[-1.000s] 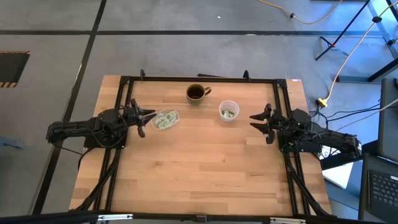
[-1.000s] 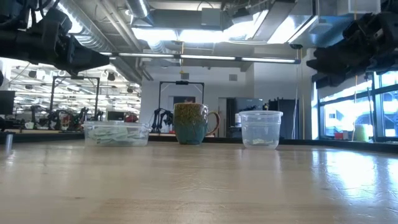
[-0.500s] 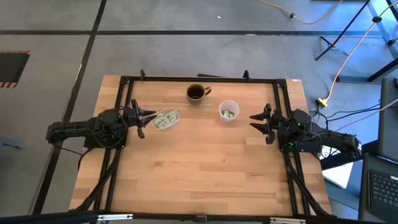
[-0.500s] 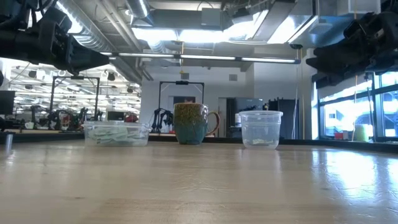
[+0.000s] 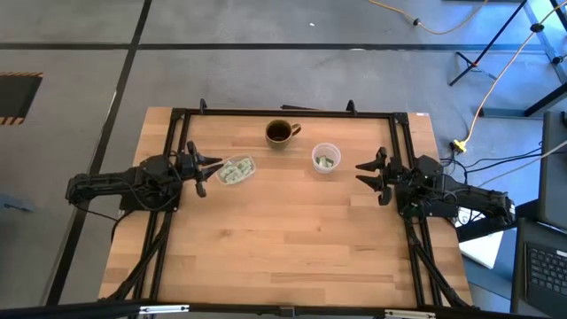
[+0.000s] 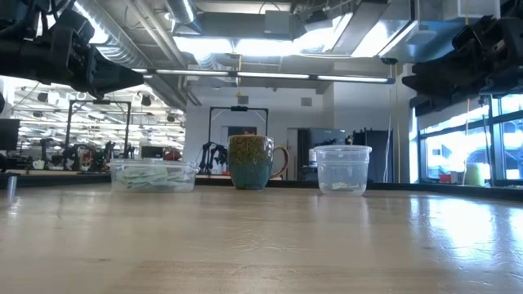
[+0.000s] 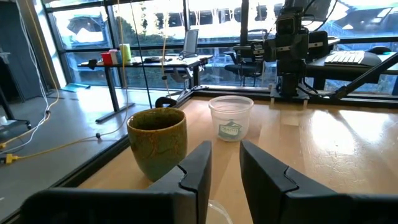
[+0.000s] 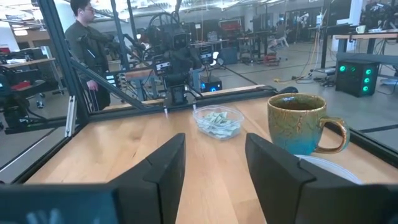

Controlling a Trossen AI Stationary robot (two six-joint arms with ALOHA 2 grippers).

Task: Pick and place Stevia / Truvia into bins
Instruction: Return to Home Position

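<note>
Pale green and white sachets lie heaped in the shallow clear tub [image 5: 236, 170] [image 6: 152, 175] [image 8: 217, 121] near the table's far left. A few more sit on the bottom of the round clear cup [image 5: 325, 159] [image 6: 341, 170] [image 7: 231, 118]. My left gripper [image 5: 208, 169] [image 7: 225, 163] hovers open above the table just left of the tub, fingers pointing right. My right gripper [image 5: 365, 171] [image 8: 214, 165] hovers open to the right of the cup, fingers pointing left. Neither holds anything.
A dark green-brown mug [image 5: 280, 132] [image 6: 252, 162] stands near the far edge between tub and cup. A black frame [image 5: 283, 112] borders the table's far, left and right sides. Bare wood fills the near half. A person [image 8: 86, 50] stands beyond the table's left side.
</note>
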